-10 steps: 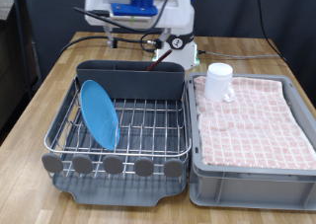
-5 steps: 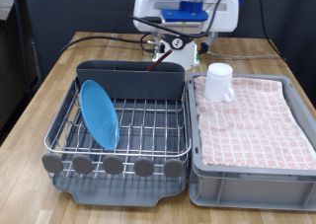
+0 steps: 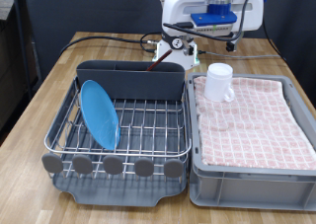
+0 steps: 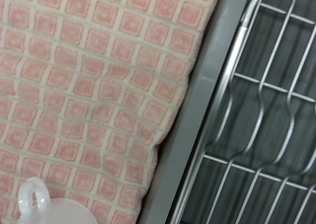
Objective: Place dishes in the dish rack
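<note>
A light-blue plate [image 3: 99, 112] stands on edge in the silver wire dish rack [image 3: 148, 135] at the exterior view's left. A slim reddish-brown spoon [image 3: 161, 61] leans out of the rack's dark grey cutlery bin [image 3: 133, 78]. The white mug [image 3: 219, 81] sits upside down on the checked cloth at the far end of the grey crate [image 3: 252, 160]. The gripper [image 3: 212, 19] hangs high above the mug, and its fingers do not show in the wrist view. In the wrist view, the mug [image 4: 47, 206] appears at the picture's edge beside the cloth [image 4: 89, 96] and the rack's wires [image 4: 267, 115].
The rack and the crate stand side by side on a wooden table [image 3: 30, 135]. Black cables [image 3: 99, 38] run across the table behind the rack. The arm's base, with a round logo, sits behind the cutlery bin.
The arm has swung towards the exterior view's right, from behind the rack to above the crate and mug. Plate, spoon and mug have not moved.
</note>
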Tool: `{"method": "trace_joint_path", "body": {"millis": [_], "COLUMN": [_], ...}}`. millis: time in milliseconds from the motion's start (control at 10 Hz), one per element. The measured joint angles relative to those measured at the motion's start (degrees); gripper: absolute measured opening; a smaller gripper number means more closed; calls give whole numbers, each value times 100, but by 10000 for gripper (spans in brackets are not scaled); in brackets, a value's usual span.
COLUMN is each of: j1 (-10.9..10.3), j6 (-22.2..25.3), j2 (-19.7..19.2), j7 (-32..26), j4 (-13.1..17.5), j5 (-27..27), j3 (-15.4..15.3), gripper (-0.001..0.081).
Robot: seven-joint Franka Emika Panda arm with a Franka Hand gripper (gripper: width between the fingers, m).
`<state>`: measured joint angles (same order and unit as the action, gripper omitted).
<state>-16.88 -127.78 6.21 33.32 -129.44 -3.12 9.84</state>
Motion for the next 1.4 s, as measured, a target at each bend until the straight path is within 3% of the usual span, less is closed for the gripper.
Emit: {"method": "trace_joint_path", "body": {"millis": [400,800,1000,1400], "j1": [-17,-76,-75,-71], "j6": [471,1227,1244,1250], "j2": [636,1118,1171,966], "j7": [94,124,252,224], "j4": [-535,-647,-650,-547], "j5": [0,0,-25,-31], "j3": [-296,-675,-828,-815], "gripper": [802,802,802,802]}}
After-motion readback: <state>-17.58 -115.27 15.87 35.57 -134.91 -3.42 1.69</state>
